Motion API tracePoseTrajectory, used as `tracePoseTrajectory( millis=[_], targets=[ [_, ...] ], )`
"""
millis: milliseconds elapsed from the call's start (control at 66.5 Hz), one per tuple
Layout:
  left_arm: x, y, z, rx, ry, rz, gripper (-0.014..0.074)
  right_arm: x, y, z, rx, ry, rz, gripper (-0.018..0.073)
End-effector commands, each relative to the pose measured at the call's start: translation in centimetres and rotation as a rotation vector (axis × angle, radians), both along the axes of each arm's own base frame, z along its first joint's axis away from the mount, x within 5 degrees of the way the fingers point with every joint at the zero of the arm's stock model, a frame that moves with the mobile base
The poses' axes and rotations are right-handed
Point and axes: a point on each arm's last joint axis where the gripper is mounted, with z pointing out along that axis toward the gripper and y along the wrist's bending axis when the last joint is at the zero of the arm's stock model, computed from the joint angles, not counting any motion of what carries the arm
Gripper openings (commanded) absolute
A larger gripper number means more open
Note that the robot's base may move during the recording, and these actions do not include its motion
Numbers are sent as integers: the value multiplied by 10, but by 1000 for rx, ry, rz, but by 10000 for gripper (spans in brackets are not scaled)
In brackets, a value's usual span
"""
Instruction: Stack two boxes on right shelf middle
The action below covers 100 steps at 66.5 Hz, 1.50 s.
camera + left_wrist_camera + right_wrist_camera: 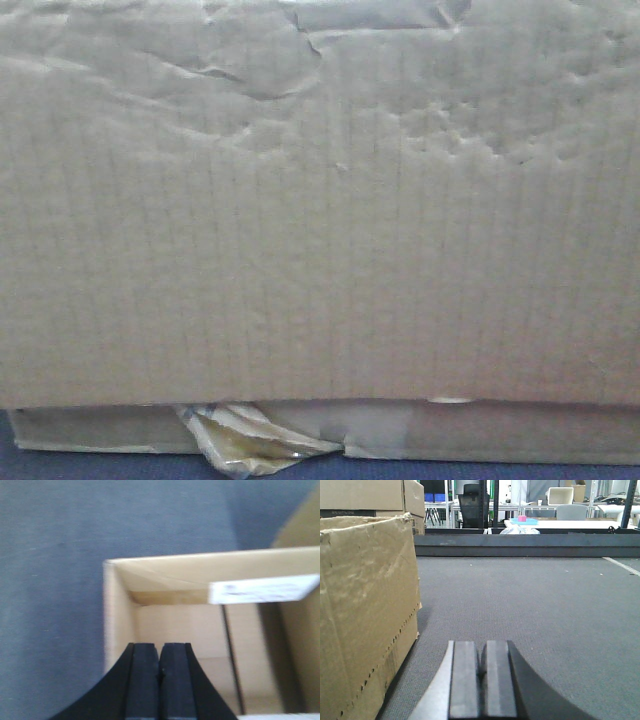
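The tall box (pixel 320 220) fills the front view with its wrinkled brown face. It rests on the thin flat box (pixel 500 432), where a yellowish tape scrap (pixel 240 440) hangs at the lower edge. My left gripper (pixel 160 652) is shut on nothing, above an open cardboard box (pixel 175 625) with a white label (pixel 262 589). My right gripper (pixel 482 652) is shut and empty, low over the grey carpet. A creased cardboard box (pixel 365 610) stands just to its left, not touching it. The right shelf middle is out of view.
Grey carpet (pixel 545 605) stretches ahead of the right gripper to a dark low ledge (pixel 520 545). More cardboard boxes (pixel 365 495) stand at the back left. Beyond the ledge are an office chair (pixel 472 500) and tables.
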Motion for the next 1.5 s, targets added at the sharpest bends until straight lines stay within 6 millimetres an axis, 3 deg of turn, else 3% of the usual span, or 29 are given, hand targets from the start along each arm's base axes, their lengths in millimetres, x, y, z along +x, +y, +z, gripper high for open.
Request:
tracePoseTrajectory(
  millis=[0,241,331,497,572,828,933,1189,1294,1384,1490],
  targets=[
    [4,10,-2,-22,8,6,-111,0,0,3,-6,-27,-7,-162],
    [13,29,-15,-84,40,73,-88,0,0,3,-6,-27,-7,-162],
    [18,29,-20,-109,52,72,26,0,0,3,-6,-27,-7,-162],
    [26,32,-32,-122,96,69,327,0,0,3,-6,-27,-7,-162],
    [31,33,-39,-127,129,52,374,0,0,3,-6,-27,-7,-162],
    [52,34,-68,-124,210,18,239,0,0,3,-6,-27,-7,-162],
    [56,36,-77,-121,243,17,228,0,0,3,-6,-27,-7,-162],
    [56,36,-78,-125,257,15,194,0,0,3,-6,-27,-7,-162],
    [56,36,-78,-126,259,14,69,0,0,3,-6,-27,-7,-162],
    [56,36,-77,-125,257,14,-116,0,0,3,-6,-27,-7,-162],
    [58,36,-71,-130,236,20,-111,0,0,3,-6,-27,-7,-162]
  ],
)
